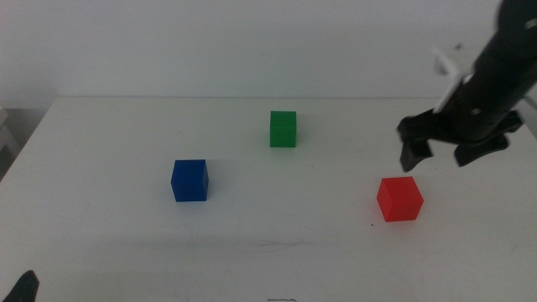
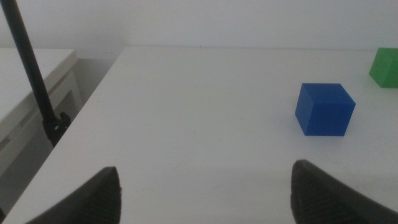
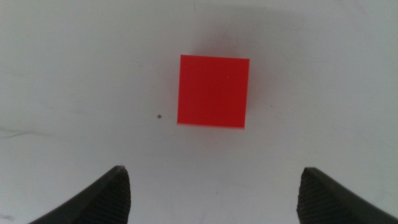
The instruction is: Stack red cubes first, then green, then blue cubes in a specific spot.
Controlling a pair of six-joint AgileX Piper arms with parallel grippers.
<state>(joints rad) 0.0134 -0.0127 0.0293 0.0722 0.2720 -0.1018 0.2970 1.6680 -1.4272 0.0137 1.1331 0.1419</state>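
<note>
A: Middle view first. Where is everything, taking the red cube as the mark?

B: It sits alone on the white tabletop. The green cube is well apart from it, farther back and toward the left arm's side. The blue cube is farther still that way. None of the three touch.

A: And the claws?

B: The right claw hangs just above and behind the red cube, jaws spread, holding nothing. Only a dark tip of the left claw shows at the bottom corner, far from the red cube.

A: Left wrist view?

B: The left claw is spread wide over bare tabletop, with the blue cube ahead and a green edge beyond. No red cube there.

A: Right wrist view?

B: The red cube lies ahead of the right claw's spread jaws, between their lines but untouched. A tiny dark speck sits just beside it.
</note>
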